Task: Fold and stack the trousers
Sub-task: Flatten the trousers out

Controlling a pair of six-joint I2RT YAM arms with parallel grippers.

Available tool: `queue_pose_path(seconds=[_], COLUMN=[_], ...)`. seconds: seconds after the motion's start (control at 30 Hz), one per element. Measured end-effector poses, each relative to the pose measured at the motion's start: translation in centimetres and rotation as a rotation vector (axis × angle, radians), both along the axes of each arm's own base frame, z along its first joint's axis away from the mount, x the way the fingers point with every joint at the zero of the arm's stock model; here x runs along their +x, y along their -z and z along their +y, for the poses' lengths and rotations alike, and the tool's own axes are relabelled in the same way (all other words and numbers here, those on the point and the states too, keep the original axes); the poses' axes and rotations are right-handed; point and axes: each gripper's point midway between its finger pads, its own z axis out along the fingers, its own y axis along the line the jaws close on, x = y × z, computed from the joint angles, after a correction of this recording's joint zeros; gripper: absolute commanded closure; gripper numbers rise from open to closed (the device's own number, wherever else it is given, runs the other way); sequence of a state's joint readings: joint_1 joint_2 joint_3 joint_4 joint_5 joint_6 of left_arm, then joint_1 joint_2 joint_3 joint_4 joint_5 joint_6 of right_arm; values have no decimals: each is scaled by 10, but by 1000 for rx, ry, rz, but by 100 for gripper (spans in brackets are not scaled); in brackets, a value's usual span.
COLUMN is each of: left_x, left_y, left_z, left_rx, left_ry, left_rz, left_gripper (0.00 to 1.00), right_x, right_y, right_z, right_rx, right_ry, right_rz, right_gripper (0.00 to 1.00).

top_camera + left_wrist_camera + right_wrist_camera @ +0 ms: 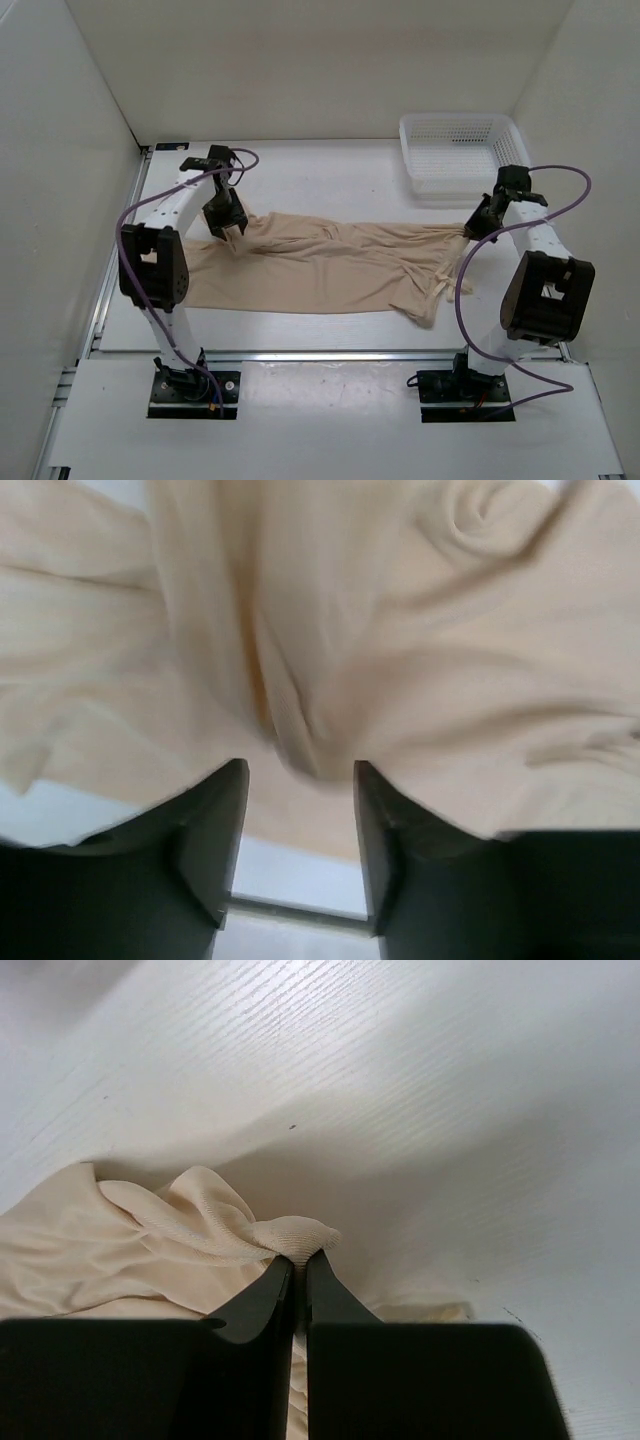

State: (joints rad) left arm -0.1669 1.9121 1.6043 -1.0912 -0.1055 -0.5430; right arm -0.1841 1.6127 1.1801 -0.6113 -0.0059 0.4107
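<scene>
White tabletop [320,180] under long, wrinkly beige trousers [330,265]

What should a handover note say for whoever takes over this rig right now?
Left gripper: open, fingers straddling a raised ridge of fabric in the left part, not clamped.
Right gripper: shut, pinching a bunched end of the fabric on the right.
The thin, wrinkly light beige trousers lie stretched left to right across the white table, bunched, the two legs hard to tell apart. The white plastic mesh basket sits at the far right corner, apart from them.
Done: trousers on the table, right end gripped.
Left: close the left grip, make every fold, then stack.
</scene>
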Motion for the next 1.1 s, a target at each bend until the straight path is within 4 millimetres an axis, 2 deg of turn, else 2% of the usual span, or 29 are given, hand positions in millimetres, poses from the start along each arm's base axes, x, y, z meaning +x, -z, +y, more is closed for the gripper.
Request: queue_pose_path(seconds=[0.07, 0.1, 0.17, 0.2, 0.23, 0.27, 0.3, 0.37, 0.43, 0.53, 0.6, 0.67, 0.73, 0.8, 0.87, 0.9, 0.97, 1.03, 1.1], left_x=[-18, -22, -17, -8, 11, 19, 33, 79, 118, 144, 152, 151, 148, 147, 147, 147, 150, 151, 151], left_y=[-9, -13, -20, -25, -32, -36, -42, -51, -50, -27, -3, 25, 49, 63, 66, 66, 64, 64, 64], left_z=[-2, -2, -2, 0, 7, 14, 19, 27, 34, 36, 35, 34, 35, 38, 39, 40, 42, 45, 49], left_rx=[-20, -26, -35, -37, -38, -32, -26, -14, -5, -1, -17, -37, -52, -63, -73, -77, -83, -88, -89], left_ry=[19, 22, 27, 20, 5, -12, -31, -45, -59, -64, -69, -79, -90, -105, -113, -115, -124, -129, -137], left_rz=[1, 0, -11, -27, -69, -65, -79, -156, -214, -201, -167, -111, -61, -36, -30, -30, -42, -46, -47], left_gripper=[9, 3, 3, 8, 26, 58, 69, 90, 87, 62, 49, 46, 46, 54, 60, 67, 71, 68, 60], right_x=[0, 0, 0, -1, -3, -3, -5, -6, -7, -9, -9, -9, -9, -9, -10, -10, -11, -11, -11], right_y=[-7, -9, -9, -8, -6, -5, -4, -3, -3, -1, -1, -1, 1, 6, 12, 15, 18, 19, 19], right_z=[-2, -2, -3, -3, -2, -2, -2, -2, -1, -1, -1, -1, -1, -1, -1, -1, -1, -1, -1], right_rx=[-8, -10, -12, -11, -10, -10, -9, -8, -7, -6, -7, -7, -7, -4, -1, 0, 2, 2, 2], right_ry=[4, 5, 6, 5, 5, 5, 5, 5, 5, 3, 3, 1, 0, -1, -2, -3, -4, -4, -4], right_rz=[-21, -25, -25, -23, -15, -12, -6, 0, 3, 9, 9, 10, 16, 30, 49, 57, 68, 70, 70], right_gripper=[100, 100, 100, 100, 100, 100, 100, 100, 100, 100, 100, 100, 100, 100, 100, 100, 100, 100, 100])
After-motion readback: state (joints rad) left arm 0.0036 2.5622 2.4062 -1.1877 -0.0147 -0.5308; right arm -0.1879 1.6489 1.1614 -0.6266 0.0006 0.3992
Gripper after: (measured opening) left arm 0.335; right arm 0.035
